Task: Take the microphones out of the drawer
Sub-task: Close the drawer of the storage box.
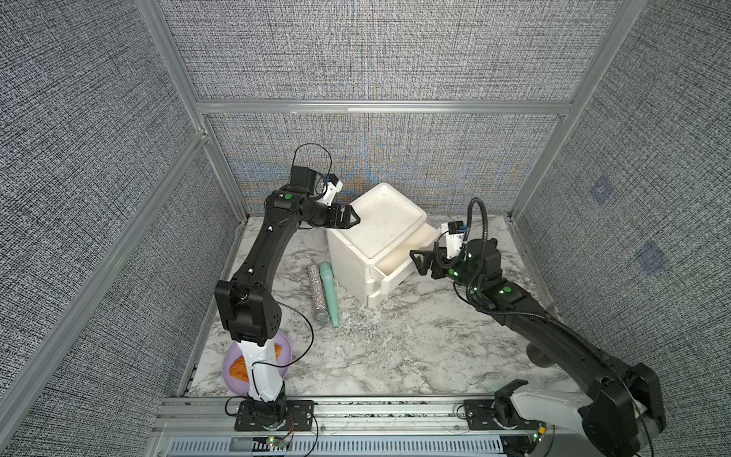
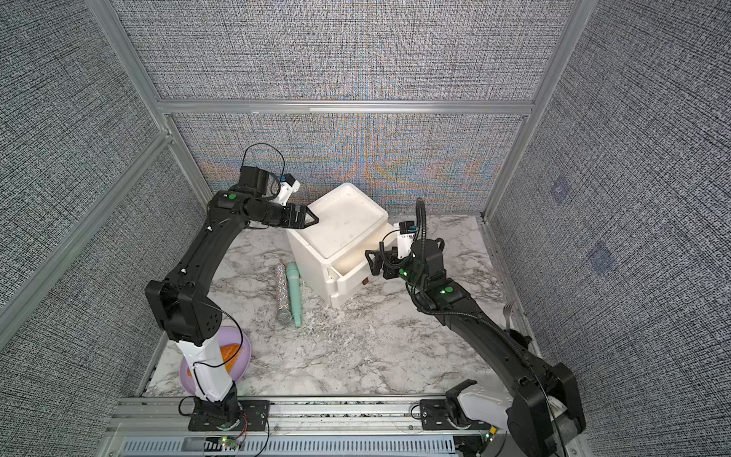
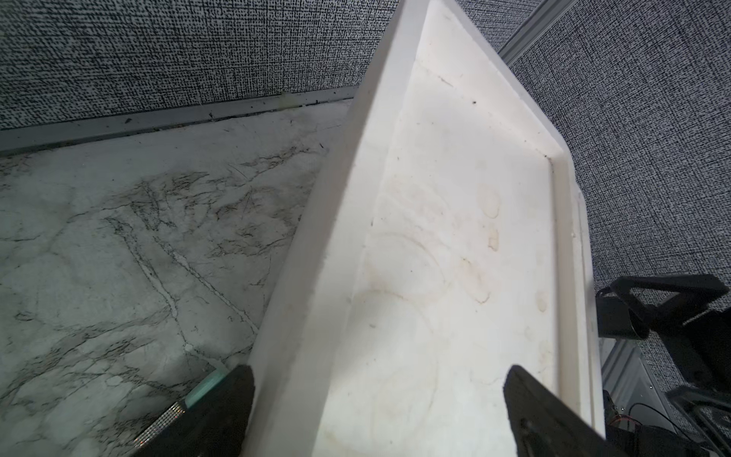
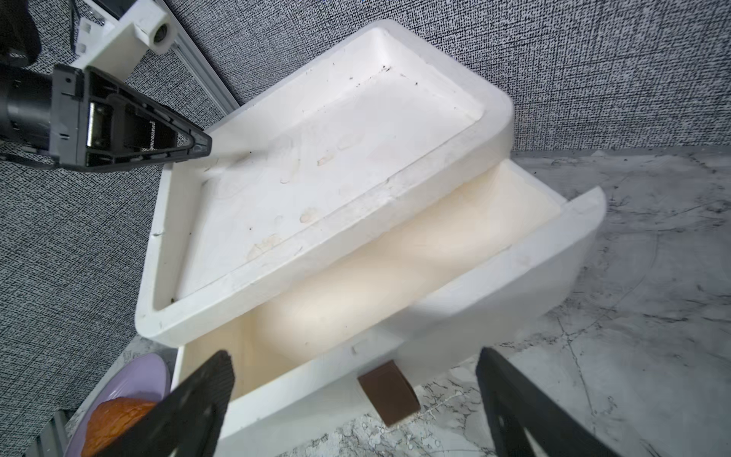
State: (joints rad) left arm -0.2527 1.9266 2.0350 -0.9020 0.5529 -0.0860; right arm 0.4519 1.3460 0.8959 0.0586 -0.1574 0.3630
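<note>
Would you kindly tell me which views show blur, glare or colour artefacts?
Both top views: rainbow moiré on the back wall. Right wrist view: the open drawer looks washed out and smeared inside. Left wrist view: the cabinet top is sharp, stains legible.

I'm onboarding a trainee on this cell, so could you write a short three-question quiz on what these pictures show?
1. True or false: the visible part of the open drawer holds a microphone.
2. Where is the teal microphone? A) inside the drawer B) lying on the table beside the glitter microphone C) standing upright on the table
3. How many microphones can you see in a top view?
Key: 1 false; 2 B; 3 two.
</note>
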